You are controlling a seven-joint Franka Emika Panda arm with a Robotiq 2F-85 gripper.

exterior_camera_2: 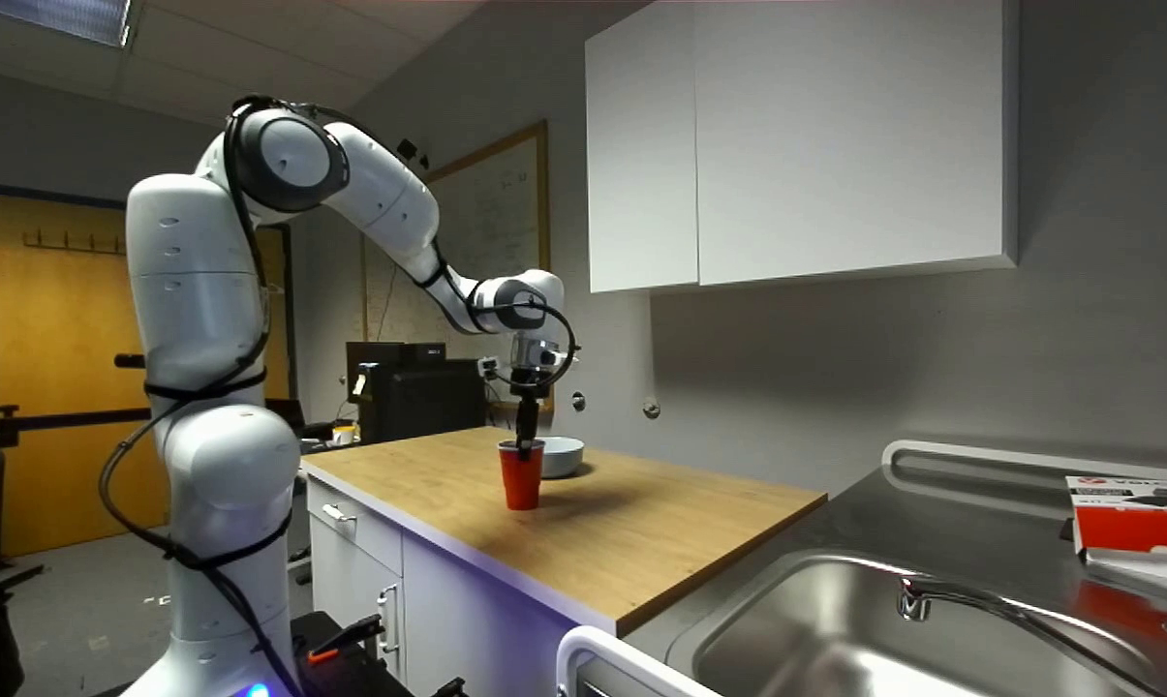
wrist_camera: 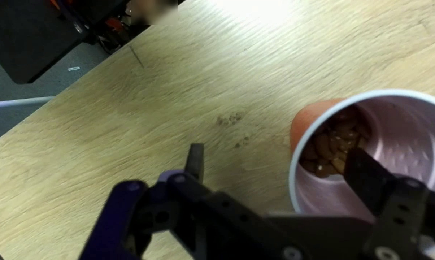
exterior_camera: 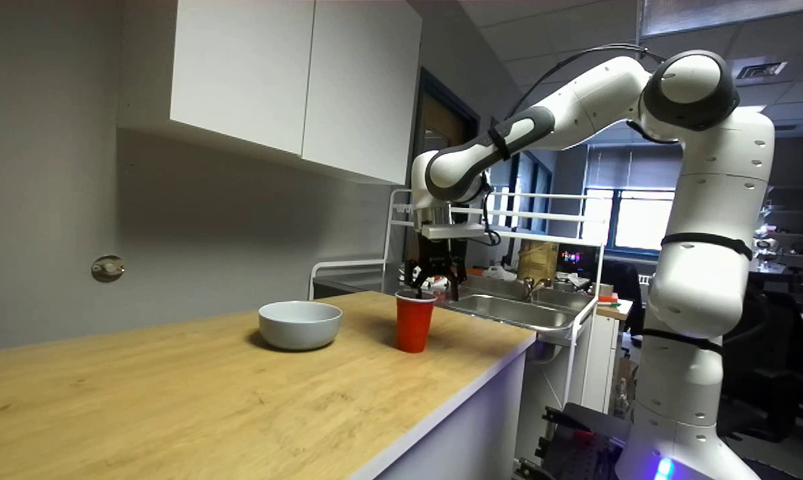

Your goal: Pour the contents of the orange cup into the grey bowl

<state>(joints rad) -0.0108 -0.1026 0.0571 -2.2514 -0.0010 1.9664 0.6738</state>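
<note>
Orange cup [exterior_camera: 414,325] upright under the gripper [exterior_camera: 437,293], fingers [wrist_camera: 369,177] apart: one inside its rim, one outside.

The wrist view's right edge crops the orange cup [wrist_camera: 397,139].

I see the orange cup [exterior_camera: 414,327] upright, white-rimmed, brown pieces [wrist_camera: 323,146] low inside, the round grey bowl [exterior_camera: 299,331] upright nearby, apart.

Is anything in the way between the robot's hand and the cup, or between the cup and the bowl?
Nothing that I can see. The open hand is right at the cup, one finger inside it and one outside. Between the cup and the bowl, an exterior view shows just counter.
</note>
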